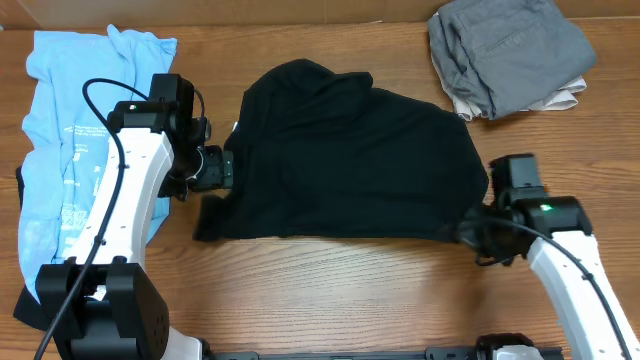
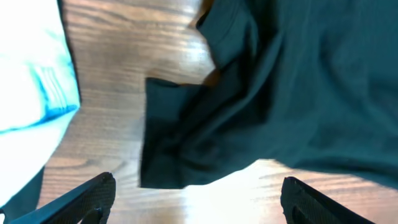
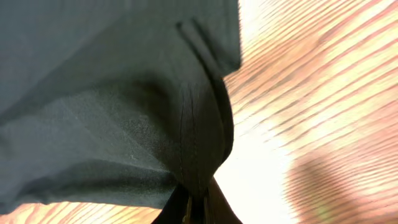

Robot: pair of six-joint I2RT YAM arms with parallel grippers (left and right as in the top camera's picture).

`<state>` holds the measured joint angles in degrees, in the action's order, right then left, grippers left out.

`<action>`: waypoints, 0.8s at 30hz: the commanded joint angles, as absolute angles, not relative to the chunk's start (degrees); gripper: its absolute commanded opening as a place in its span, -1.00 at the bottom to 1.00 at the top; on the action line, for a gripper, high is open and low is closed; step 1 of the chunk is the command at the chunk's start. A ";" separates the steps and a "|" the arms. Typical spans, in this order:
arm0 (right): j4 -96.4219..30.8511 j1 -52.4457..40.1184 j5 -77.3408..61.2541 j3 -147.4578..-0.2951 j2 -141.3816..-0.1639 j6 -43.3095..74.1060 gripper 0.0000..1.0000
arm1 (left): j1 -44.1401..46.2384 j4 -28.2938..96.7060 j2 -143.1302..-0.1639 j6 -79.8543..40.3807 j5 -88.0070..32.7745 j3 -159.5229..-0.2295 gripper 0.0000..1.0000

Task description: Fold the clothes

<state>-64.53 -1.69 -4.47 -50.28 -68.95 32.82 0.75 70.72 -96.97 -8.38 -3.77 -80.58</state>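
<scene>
The right fingers (image 3: 198, 208) are pinched shut on a seamed fold of the black T-shirt (image 1: 350, 160), at the corner of the cloth nearest them. The left fingers (image 1: 222, 170) stand spread wide with nothing between them, at the opposite side edge of the same shirt. In the left wrist view a crumpled sleeve lies just ahead of their tips.

The shirt is plain and dark, spread roughly flat in the middle of the bench (image 1: 330, 290). It is rumpled along the far edge and bunched where the right fingers hold it. Its near edge runs fairly straight between the two sets of fingers.

Behind the left fingers lies a light blue tee (image 1: 60, 130) with white print, wrinkled and close to that arm. A folded grey garment (image 1: 505, 50) over a beige one (image 1: 565, 98) sits well beyond the right fingers, apart from the shirt. Bare wood shows along the shirt's near edge.
</scene>
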 commanded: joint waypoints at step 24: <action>-59.92 8.12 -6.31 -51.20 -68.79 25.02 -0.92 | 11.81 62.87 -96.09 -11.66 -0.03 -63.86 0.35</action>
<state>-60.42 7.84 -6.20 -50.28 -68.95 25.41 10.55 63.94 -96.97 -9.80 -1.93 -65.47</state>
